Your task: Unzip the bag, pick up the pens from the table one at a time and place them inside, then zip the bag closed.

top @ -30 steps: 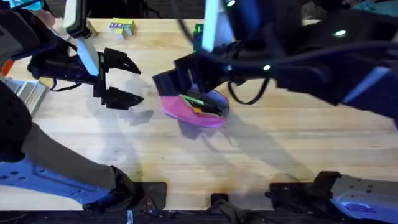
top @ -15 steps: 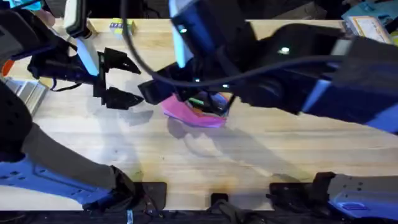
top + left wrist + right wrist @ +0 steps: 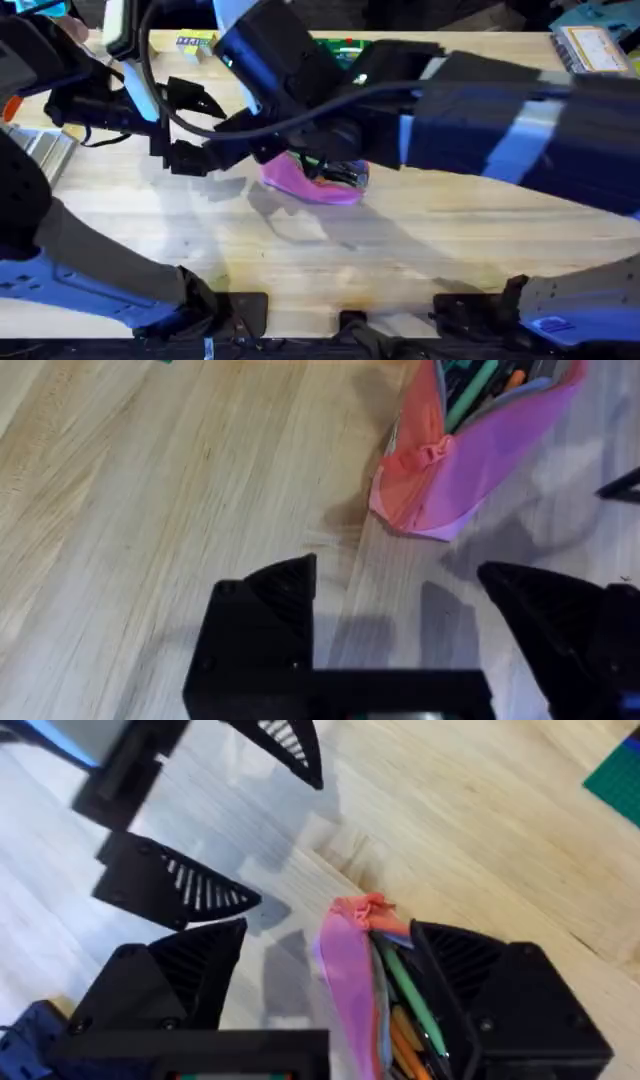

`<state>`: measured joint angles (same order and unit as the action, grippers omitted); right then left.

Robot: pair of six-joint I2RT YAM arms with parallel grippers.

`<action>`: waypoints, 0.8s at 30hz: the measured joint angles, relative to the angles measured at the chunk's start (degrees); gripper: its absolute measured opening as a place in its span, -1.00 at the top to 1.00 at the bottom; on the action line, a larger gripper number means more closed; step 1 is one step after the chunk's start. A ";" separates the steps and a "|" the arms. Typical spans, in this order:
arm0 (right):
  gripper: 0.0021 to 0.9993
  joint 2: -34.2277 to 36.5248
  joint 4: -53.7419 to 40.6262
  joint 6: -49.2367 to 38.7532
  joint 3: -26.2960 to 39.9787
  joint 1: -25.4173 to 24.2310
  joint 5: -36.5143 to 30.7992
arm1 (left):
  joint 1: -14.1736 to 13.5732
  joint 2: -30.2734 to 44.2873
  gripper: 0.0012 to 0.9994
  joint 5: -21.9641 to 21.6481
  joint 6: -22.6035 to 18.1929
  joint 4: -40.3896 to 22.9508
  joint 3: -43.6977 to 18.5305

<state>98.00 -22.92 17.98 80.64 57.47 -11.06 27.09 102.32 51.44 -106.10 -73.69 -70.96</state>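
The bag (image 3: 312,183) is a pink soft fabric pouch lying on the light wood counter (image 3: 420,240) near the middle of the overhead frame, its upper part covered by a dark arm. Its zipper stands open: the mouth gapes and shows a dark lining. At one end the fabric bunches into a reddish, crumpled corner (image 3: 425,455), seen in the upper right of the left wrist frame. Inside the open mouth lies a green pen (image 3: 410,1000), slim and slanting along the pouch's length, with an orange piece (image 3: 405,1045) beside it. The bag's pink side wall (image 3: 348,985) stands upright.
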 joint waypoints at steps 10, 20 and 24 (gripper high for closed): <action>-1.00 4.65 0.78 0.00 0.00 0.00 -0.12 | 0.00 0.00 -0.99 0.00 0.00 0.00 0.00; -0.99 8.68 4.93 0.01 0.00 -0.59 -0.15 | 0.07 0.00 -0.99 -0.20 -0.24 0.34 0.00; -0.93 9.26 6.36 0.72 0.00 -1.89 -0.14 | 0.15 0.00 -0.99 -0.02 -0.22 0.20 0.00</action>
<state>107.26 -16.56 18.70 80.64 55.59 -11.20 27.24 102.32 51.42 -106.32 -73.49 -70.96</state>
